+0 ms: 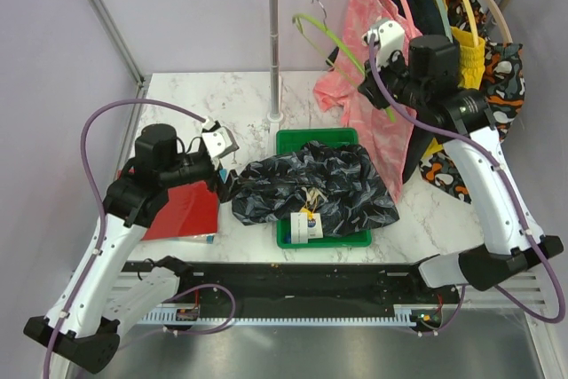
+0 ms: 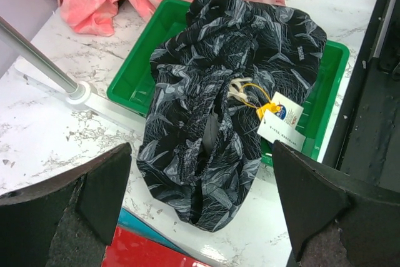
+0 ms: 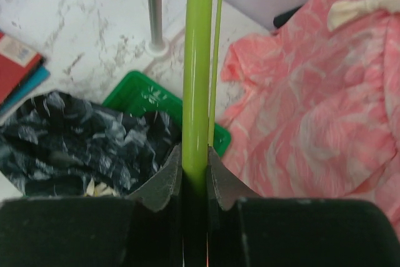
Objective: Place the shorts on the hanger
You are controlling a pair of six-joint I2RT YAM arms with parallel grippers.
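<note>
One lime-green hanger (image 3: 197, 79) sits pinched in the right jaws; left jaws gape beside crumpled navy, grey-streaked shorts (image 2: 206, 79).

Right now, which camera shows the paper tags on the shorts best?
The left wrist view: the paper tags lie large and unobstructed on the shorts. The top external view shows them small at the front edge of the green tray. The right wrist view shows only shorts fabric, no tags.

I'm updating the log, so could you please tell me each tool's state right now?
Left tool: open, holding nothing.
Right tool: closed on the green hanger.
</note>
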